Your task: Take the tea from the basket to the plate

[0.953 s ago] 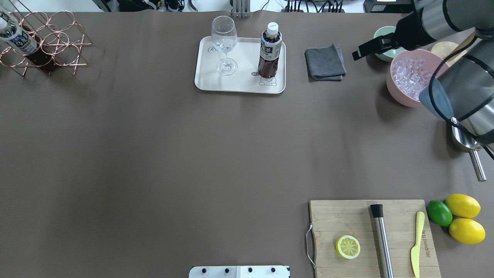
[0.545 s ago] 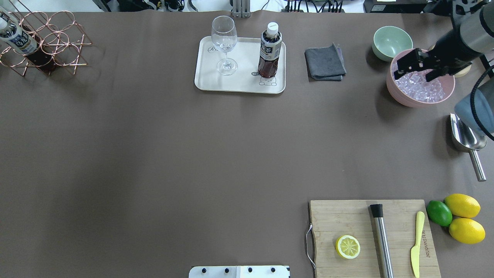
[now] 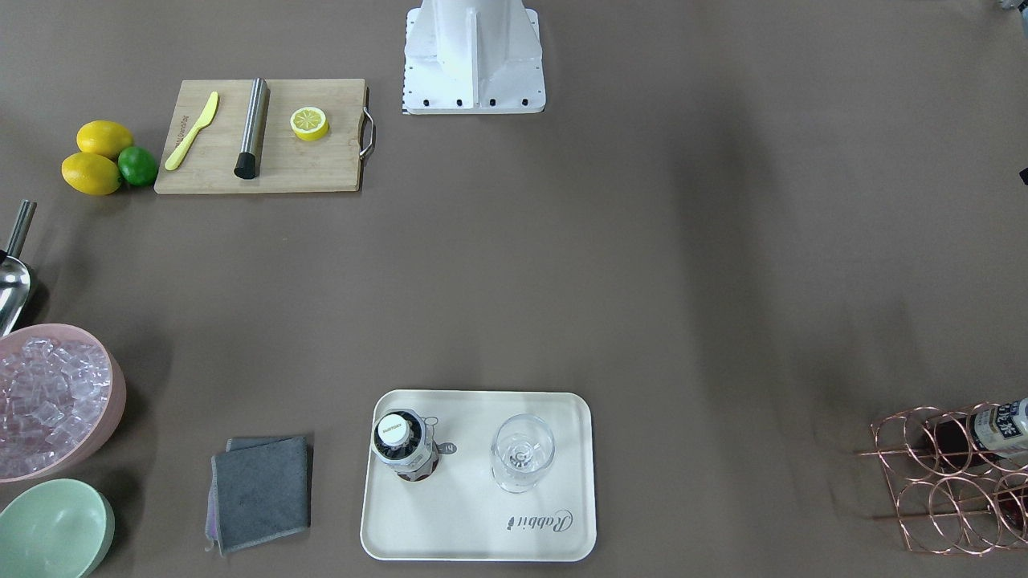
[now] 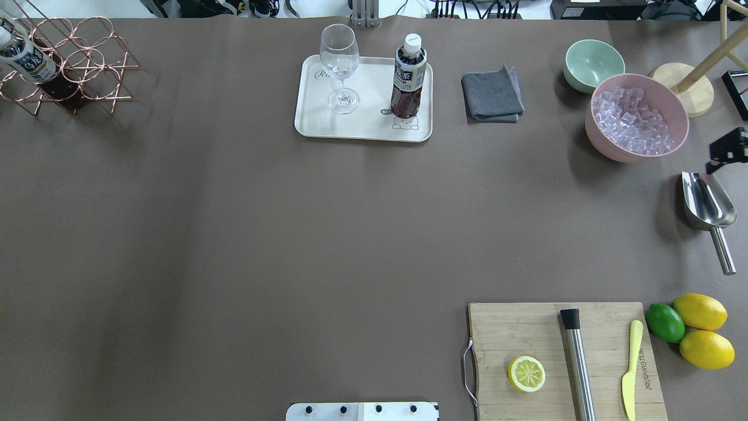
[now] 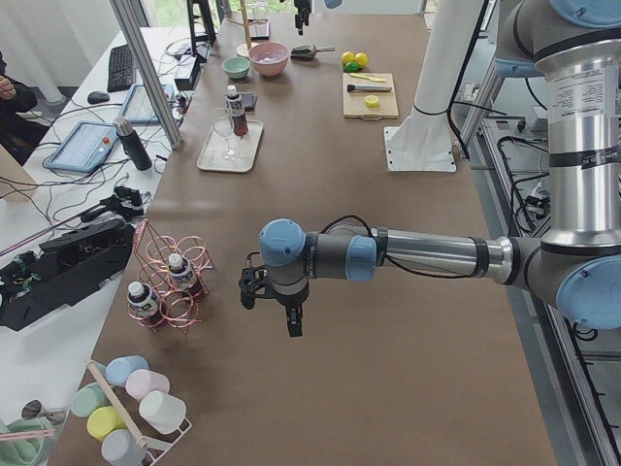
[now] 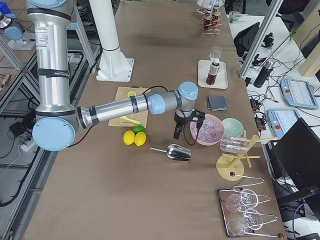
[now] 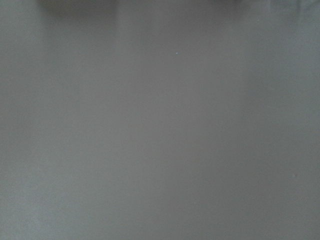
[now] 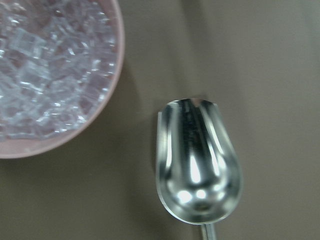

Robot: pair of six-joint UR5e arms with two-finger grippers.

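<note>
**Tea bottle upright on the plate, both arms clear of it**

Tea [image 4: 408, 79] stands upright on the cream plate [image 4: 362, 132] at the upper middle of the overhead view. Its dark base sits on the plate's right half, just above the bear drawing. A wine glass [image 4: 340, 70] stands on the same plate to the bottle's left, apart from it. Nothing grips either one.

The copper wire basket [image 4: 87, 61] sits in the upper left corner of that view, well apart from the plate. One more bottle [image 4: 26, 58] leans in its rings there. The left-side view shows two bottles in it.

The left gripper [image 5: 293, 326] appears in full only in the left-side view. It hangs over bare brown table to the right of the basket, and whether it is open or closed cannot be told.

The right gripper [image 6: 187, 129] hangs between the pink ice tub [image 4: 602, 146] and the metal scoop [image 8: 197, 165]. In the right-side view its fingers stand apart with nothing between them. The scoop lies flat on the table.
</note>
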